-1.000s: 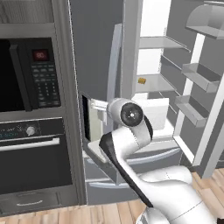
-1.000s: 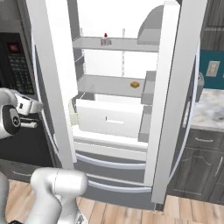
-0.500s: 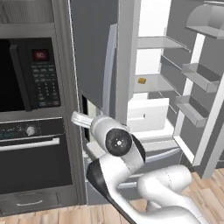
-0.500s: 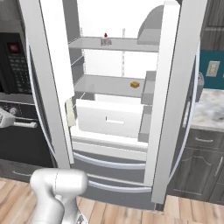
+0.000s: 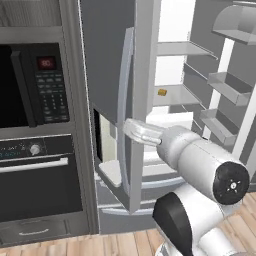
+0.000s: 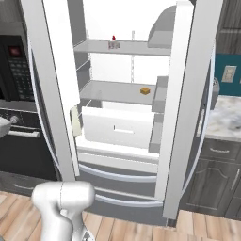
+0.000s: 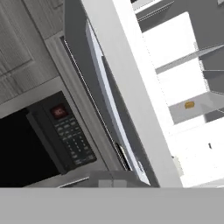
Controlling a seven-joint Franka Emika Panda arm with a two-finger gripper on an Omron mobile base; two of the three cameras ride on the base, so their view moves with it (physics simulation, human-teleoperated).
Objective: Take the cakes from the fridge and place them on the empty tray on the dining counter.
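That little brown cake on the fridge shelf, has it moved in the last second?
No. The brown cake sits at the same spot on its shelf, below the cherry cake.

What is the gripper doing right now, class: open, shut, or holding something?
Gripper: shut, holding nothing, beside the open fridge door.

We see a black microwave (image 5: pixel 30 85) set in grey wood cabinets (image 5: pixel 30 12), a black oven (image 5: pixel 35 185) below it, and a plank wood floor (image 6: pixel 141 228) underfoot.
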